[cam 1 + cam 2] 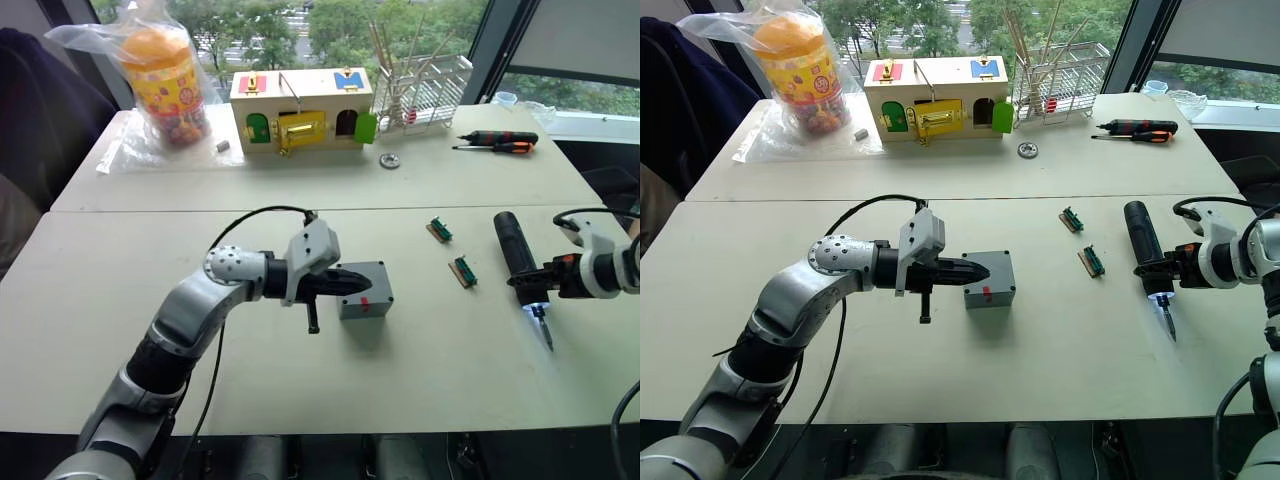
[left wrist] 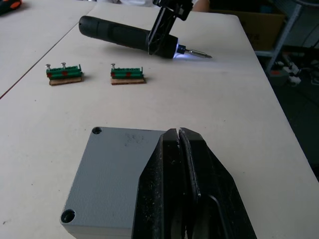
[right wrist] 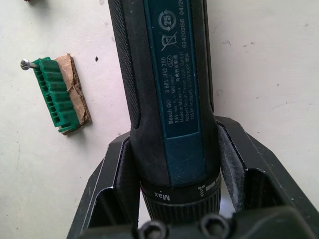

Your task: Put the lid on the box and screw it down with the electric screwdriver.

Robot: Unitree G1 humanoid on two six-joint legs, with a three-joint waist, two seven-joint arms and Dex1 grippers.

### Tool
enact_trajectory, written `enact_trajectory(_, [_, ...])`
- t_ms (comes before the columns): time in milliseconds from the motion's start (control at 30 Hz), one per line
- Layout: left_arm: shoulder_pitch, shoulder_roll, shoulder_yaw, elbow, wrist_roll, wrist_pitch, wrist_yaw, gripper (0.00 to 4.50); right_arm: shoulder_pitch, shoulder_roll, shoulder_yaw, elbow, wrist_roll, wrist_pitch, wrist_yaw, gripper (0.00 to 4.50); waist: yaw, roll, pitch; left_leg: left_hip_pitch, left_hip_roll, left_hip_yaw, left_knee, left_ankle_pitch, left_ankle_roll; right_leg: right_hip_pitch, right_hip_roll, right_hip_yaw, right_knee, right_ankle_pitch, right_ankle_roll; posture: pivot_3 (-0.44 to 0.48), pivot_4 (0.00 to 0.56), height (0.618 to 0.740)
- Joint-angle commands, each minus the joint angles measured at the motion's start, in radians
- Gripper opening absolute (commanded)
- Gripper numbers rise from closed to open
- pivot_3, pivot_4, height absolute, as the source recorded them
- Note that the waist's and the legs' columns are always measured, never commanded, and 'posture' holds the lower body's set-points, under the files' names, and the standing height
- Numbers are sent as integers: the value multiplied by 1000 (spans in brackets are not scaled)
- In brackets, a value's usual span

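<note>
Two grippers we note: left gripper (image 1: 975, 270), fingers pressed together, hovers near the lid (image 2: 112, 169), which sits atop the box (image 1: 990, 283) mid-table (image 1: 120, 290). Right gripper (image 1: 1152, 268) clamps the electric screwdriver (image 1: 1143, 248) near its lit tip, lying well right of the box, beside two green connector strips (image 2: 65, 73).

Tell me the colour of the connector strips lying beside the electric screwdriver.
Green connector strips on brown bases, clearest in the left wrist view.
</note>
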State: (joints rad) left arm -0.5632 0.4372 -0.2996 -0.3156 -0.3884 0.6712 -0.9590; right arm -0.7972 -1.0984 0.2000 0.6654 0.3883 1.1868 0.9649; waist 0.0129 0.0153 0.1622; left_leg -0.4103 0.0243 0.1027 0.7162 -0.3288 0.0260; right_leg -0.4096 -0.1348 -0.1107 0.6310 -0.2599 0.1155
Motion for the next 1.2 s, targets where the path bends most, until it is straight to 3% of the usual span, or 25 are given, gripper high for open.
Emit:
enact_trajectory(33, [-12,6,14,-16,-12,-11,-2,0,-29,-4,-19,16,-36,-13,27,1777,0,0,0,0,0,0,0,0,0,0,0,0,0,0,0,0,150,708])
enact_trajectory(167, [-27,-2,10,24,-3,-29,-4,0,-37,15,-25,28,-62,-18,38,1777,-1,0,0,0,0,0,0,0,-1,1,0,0,0,0,0,0,150,708])
enact_trajectory(200, [-30,-6,8,36,1,-35,-4,0,-38,19,-26,30,-68,-19,42,2577,-1,0,0,0,0,0,0,0,-1,1,0,0,0,0,0,0,150,708])
enact_trajectory(267, [-40,-16,8,63,6,-46,0,0,-42,27,-28,37,-80,-24,45,3128,-1,0,0,0,0,1,0,0,-1,1,0,0,0,0,0,0,150,708])
enact_trajectory(367, [-71,-47,24,117,6,-59,16,0,-60,41,-39,55,-101,-38,32,4318,-1,0,0,1,0,1,1,0,-1,2,1,-1,0,0,0,0,150,708])
enact_trajectory(633, [-95,-33,63,175,13,-88,24,0,-104,28,-92,23,-120,-59,16,4318,-1,0,0,1,0,2,1,1,-1,2,1,-1,0,0,0,0,150,708])
enact_trajectory(867, [-113,-1,111,227,20,-104,37,0,-160,-3,-167,-185,-81,-8,15,4318,-1,0,0,1,0,1,0,1,-1,1,1,-1,0,0,0,0,150,708])
enact_trajectory(967, [-105,29,111,241,33,-109,30,0,-87,-15,-206,-409,9,32,76,4318,-1,0,0,1,0,1,0,1,-1,1,1,-1,0,0,0,0,150,708])
enact_trajectory(1067, [-69,86,70,230,73,-115,0,0,154,-6,-287,-837,199,51,172,4318,1,-1,0,1,1,-1,0,1,-2,2,1,-2,0,0,0,0,150,708])
enact_trajectory(1200, [-49,112,49,218,82,-96,-25,0,331,31,-306,-1078,264,66,118,4318,3,-1,0,1,1,-2,1,1,-2,2,1,-2,0,0,1,0,150,708])
